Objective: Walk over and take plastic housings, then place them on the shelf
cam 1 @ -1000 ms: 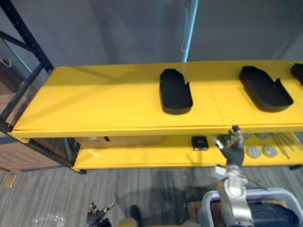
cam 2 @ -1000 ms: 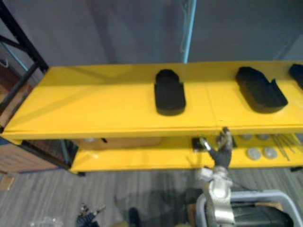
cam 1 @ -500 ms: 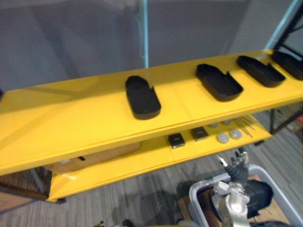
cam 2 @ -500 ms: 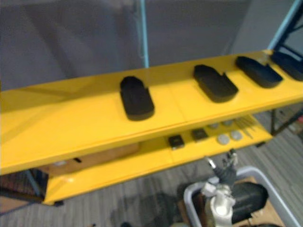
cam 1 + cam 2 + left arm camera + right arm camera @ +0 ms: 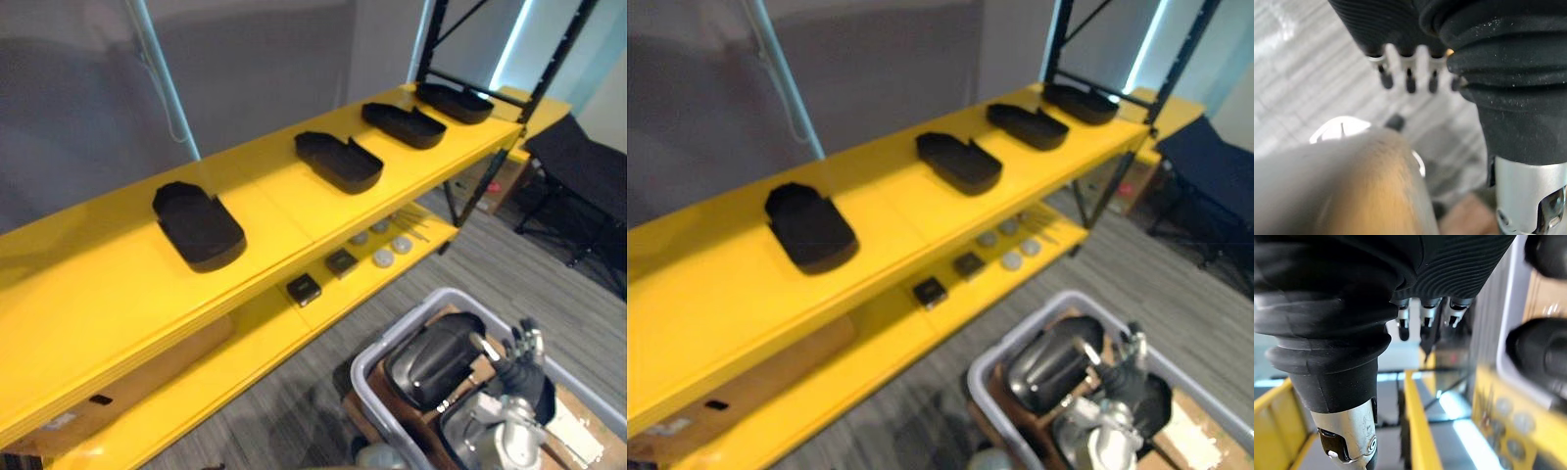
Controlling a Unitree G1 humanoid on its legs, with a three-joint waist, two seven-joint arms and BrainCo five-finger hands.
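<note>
Four black plastic housings lie in a row on the yellow shelf. More fill a grey bin on the floor. The right hand hovers above the bin, fingers loose and empty. The left hand hangs with its fingers straight, grasping nothing.

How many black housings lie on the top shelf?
4, in a row on the top shelf: nearest housing, second housing, third housing, farthest housing. The shelf's near end is cut off, so more may be hidden.
</note>
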